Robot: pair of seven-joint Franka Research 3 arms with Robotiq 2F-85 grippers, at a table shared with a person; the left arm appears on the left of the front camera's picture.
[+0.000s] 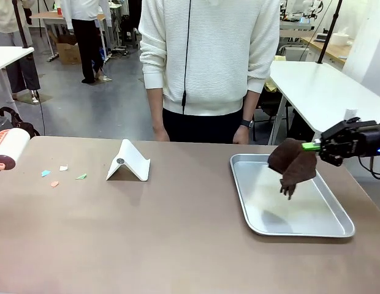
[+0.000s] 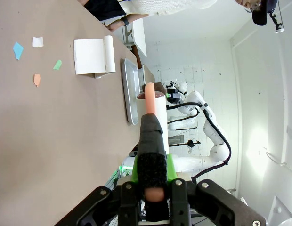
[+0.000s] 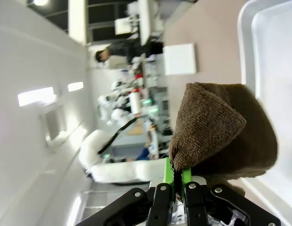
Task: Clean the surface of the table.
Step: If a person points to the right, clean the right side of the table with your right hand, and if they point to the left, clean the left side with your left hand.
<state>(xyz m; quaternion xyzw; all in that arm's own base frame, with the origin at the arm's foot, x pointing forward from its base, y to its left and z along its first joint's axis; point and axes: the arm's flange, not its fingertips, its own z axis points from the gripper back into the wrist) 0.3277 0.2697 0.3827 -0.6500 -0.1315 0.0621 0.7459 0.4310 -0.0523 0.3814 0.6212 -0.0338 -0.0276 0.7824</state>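
Observation:
The brownish table (image 1: pixel 171 239) carries small paper scraps (image 1: pixel 63 174) at its left: blue, white, orange and green. In the left wrist view the scraps (image 2: pixel 36 56) lie at the upper left on the table (image 2: pixel 52 141). My left gripper (image 2: pixel 153 188) is shut on the dark handle of a lint roller (image 2: pixel 152 101), whose white roll (image 1: pixel 8 149) hangs at the table's left edge. My right gripper (image 1: pixel 312 146) is shut on a brown cloth (image 1: pixel 293 164), which dangles above the silver tray (image 1: pixel 337 229). In the right wrist view the cloth (image 3: pixel 221 127) bulges above the gripper (image 3: pixel 178 179).
A white folded stand (image 1: pixel 129 164) sits left of centre, between the scraps and the tray. A person in a white sweater (image 1: pixel 208 55) stands at the far edge with both hands hanging by it. A white-topped table (image 1: pixel 325 86) lies behind on the right.

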